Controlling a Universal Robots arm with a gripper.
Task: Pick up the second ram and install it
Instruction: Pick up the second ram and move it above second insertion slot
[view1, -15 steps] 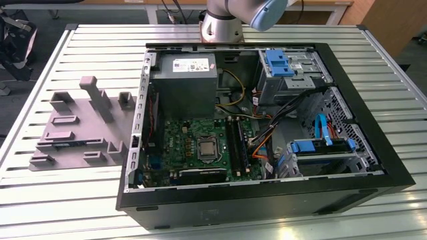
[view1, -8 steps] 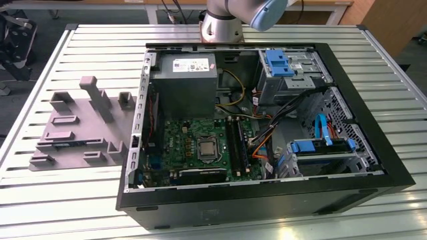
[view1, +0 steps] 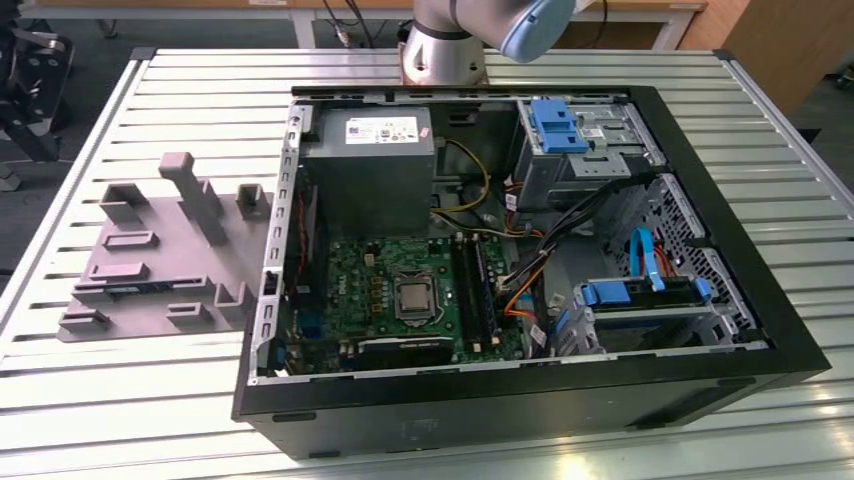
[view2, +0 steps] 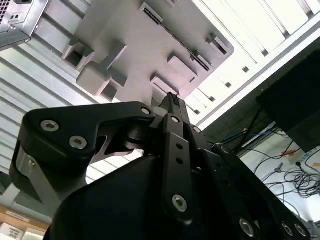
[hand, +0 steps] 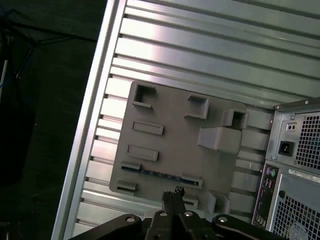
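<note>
- Second ram (hand: 160, 174): seated on the grey fixture plate (hand: 170, 135) between two low end blocks, nothing gripping it.
- Gripper (hand: 173, 192): poised over the plate's ram side, clear of it; jaws pressed together, empty.
- Open computer case (view1: 534, 405): just beside the plate on the slatted table (view1: 200, 80).

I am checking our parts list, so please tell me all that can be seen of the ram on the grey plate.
The ram is a thin, long, dark strip with bluish glints. It stands on its edge on the grey plate, its ends seated in two low blocks. Nothing grips it; the shut gripper hovers over it, apart.
</note>
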